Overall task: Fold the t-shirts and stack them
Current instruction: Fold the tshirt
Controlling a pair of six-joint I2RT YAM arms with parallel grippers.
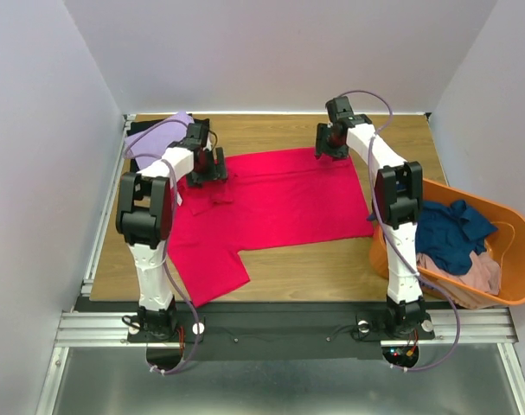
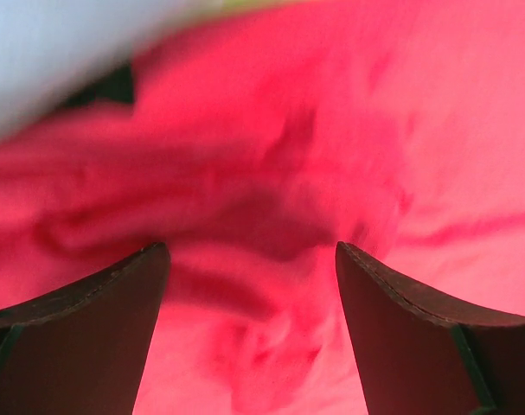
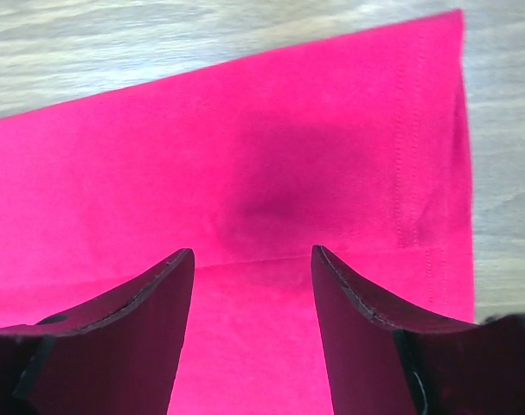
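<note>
Surface: wooden worktop [image 1: 305, 268] between plain white walls, with the two arm bases at its near edge.
Far left corner: a lavender t-shirt [image 1: 154, 137] lies there folded flat on a black one, just beside the left arm.
Left gripper: the left gripper [image 1: 208, 166] hangs over the left end of the spread shirt. Its fingers are spread wide with nothing between them. The wrist view is blurred, but the cloth under them seems bunched, perhaps at the collar.
Task's thing: the crimson-pink t-shirt [image 1: 279, 203] lies flat in the middle of the worktop. Its long axis runs from left to right, and one sleeve reaches toward the near left corner.
Right gripper: the right gripper [image 1: 331, 145] stands over the far right corner of this shirt. Its fingers are parted and pinch nothing. The stitched hem lies just to one side of them and bare wood just beyond.
Right edge: an orange tub [image 1: 517, 259] sits on the worktop and holds a navy blue t-shirt [image 1: 452, 229] and a dusty pink t-shirt [image 1: 465, 272].
Relation for the next move: the cloth lies directly below both pairs of fingers, one arm at each end of the long axis. In my judgement the left arm first needs to go to the near sleeve, which still sticks out, and fold it in.
</note>
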